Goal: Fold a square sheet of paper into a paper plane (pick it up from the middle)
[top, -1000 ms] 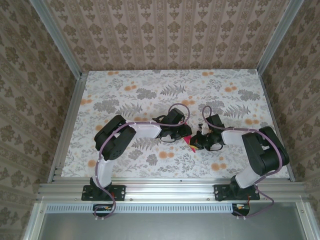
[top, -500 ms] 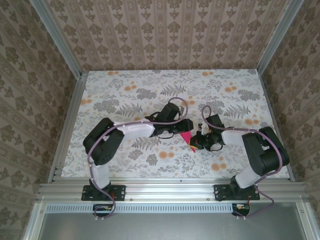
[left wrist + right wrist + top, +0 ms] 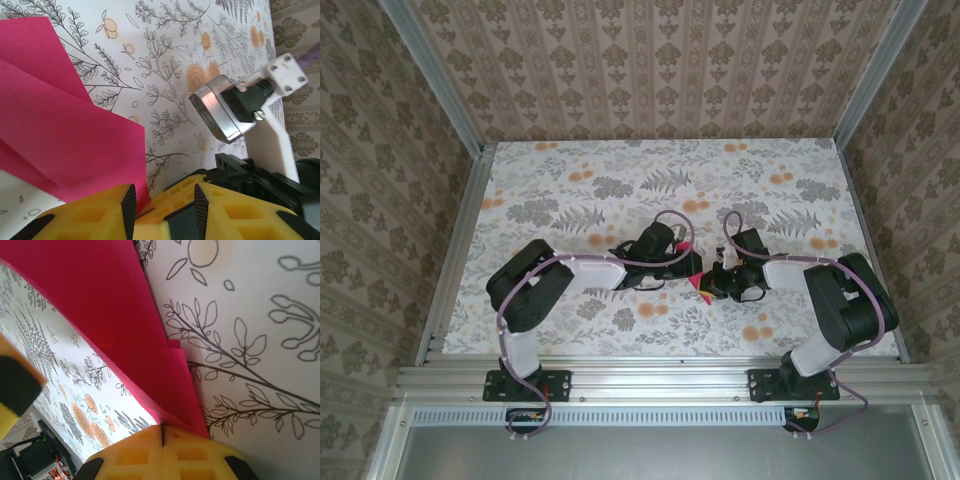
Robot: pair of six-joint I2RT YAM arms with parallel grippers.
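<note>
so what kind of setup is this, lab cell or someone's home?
Most likely a purpose-built test cell: aluminium frame rail along the near edge, wallpapered panels on three sides, and a floral-print table bearing both arms, with pink paper between them.

Two black-and-white arms with yellow-padded fingers

From above we see each arm built of white link shells joined by bulky black joint housings, the left arm and right arm both bolted on black base plates to an aluminium rail. We trace a thin lilac cable looping along each arm from base to wrist. Up close, our left gripper shows yellow fingers moulded with square recesses and black edge inserts; the right gripper has the same yellow waffle pattern. Opposite it we see a white bracket with four screws.
</note>
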